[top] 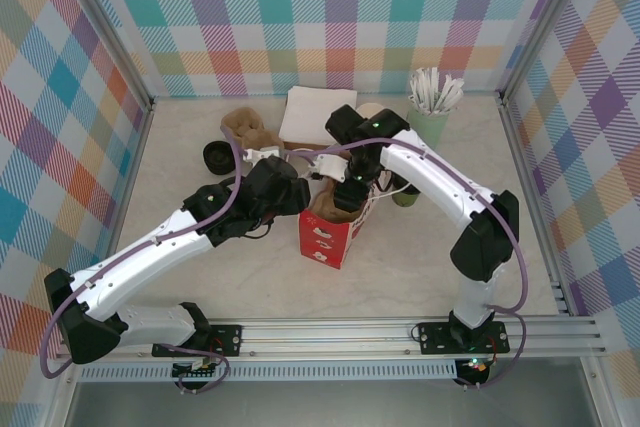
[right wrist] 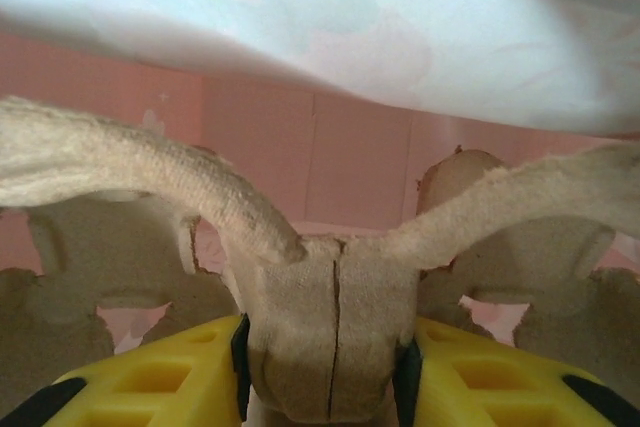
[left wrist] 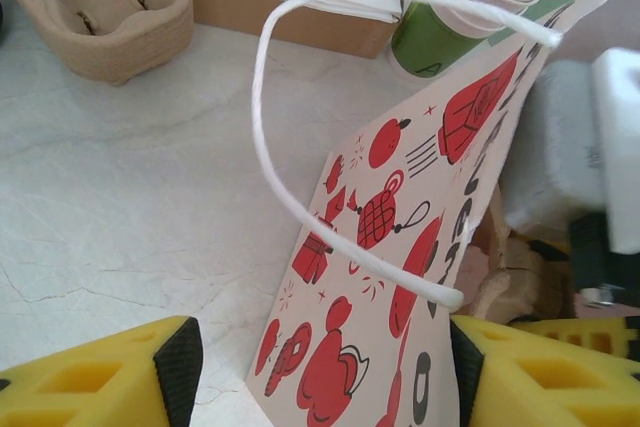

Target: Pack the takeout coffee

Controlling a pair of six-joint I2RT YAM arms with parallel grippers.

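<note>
The takeout coffee (top: 405, 196), a small dark green cup, seems to stand on the table (top: 200, 277) at about 3 o'clock from the red and white paper bag (top: 328, 239). It is just beside the bag and not inside yet. At 10 o'clock from the bag lies a black lid (top: 217, 156), and at 11 o'clock sits a spare brown tray (top: 248, 129). The left gripper (left wrist: 320, 357) is at the bag's 9 o'clock side. Its yellow fingers are apart, with the bag's wall between them, and they do not squeeze it. Over the bag's mouth is the right gripper (right wrist: 323, 367). Its fingers are clamped on the middle post of a cup tray (right wrist: 330, 287), which is down inside the pink bag. So the step in hand looks like putting the tray in. Next, the tray likely has to sit flat on the bottom and the fingers must let go. Then the cup needs a careful upright lift into a tray hole.
</note>
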